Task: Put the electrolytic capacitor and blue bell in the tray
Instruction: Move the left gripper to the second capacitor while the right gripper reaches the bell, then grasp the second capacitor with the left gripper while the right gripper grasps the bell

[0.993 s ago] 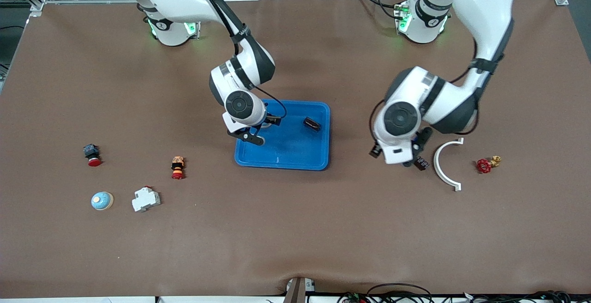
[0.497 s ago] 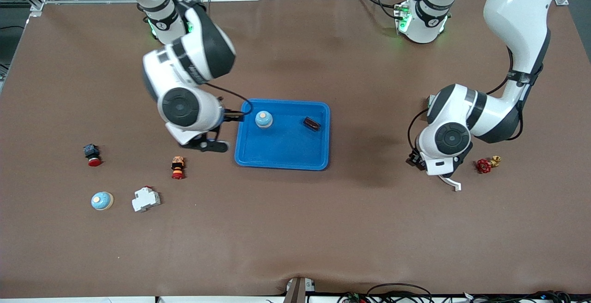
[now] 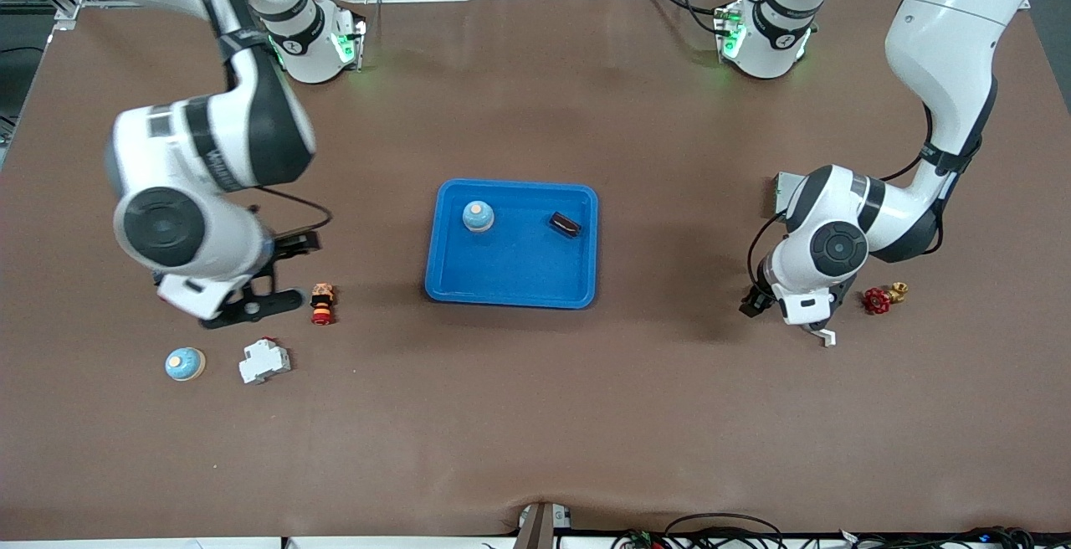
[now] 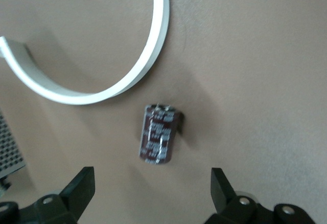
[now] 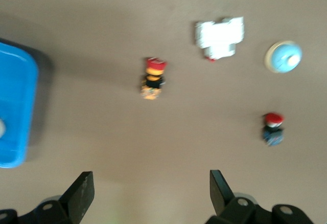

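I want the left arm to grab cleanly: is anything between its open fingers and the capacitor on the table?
Nothing visible. In the left wrist view the electrolytic capacitor lies on bare tabletop directly under the open left gripper. The white curved bracket sits beside the capacitor, not touching it and outside the fingers' path.

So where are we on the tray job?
Done: a blue bell and a dark capacitor-like part lie in the tray. In hand: nothing; both grippers open, the left gripper over a second capacitor beside the white arc, the right gripper up near a red-capped button. Left: possibly that capacitor.
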You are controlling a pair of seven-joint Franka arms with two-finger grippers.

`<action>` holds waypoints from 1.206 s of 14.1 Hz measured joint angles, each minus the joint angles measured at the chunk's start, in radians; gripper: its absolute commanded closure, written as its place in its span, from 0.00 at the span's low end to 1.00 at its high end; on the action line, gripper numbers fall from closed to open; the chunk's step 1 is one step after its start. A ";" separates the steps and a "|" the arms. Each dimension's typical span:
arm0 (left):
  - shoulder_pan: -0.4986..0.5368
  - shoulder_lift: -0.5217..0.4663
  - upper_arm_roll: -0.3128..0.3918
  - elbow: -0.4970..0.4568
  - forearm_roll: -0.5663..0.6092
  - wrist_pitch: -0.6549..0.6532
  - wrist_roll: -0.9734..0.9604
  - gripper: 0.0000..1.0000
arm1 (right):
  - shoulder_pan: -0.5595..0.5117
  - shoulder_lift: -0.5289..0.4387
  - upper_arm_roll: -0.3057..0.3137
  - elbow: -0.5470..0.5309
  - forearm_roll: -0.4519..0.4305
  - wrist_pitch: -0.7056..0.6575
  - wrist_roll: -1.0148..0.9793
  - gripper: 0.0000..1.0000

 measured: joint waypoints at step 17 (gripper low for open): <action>0.049 0.046 -0.002 -0.025 0.119 0.063 -0.035 1.00 | -0.397 0.297 0.000 -0.025 -0.032 0.619 -0.737 0.00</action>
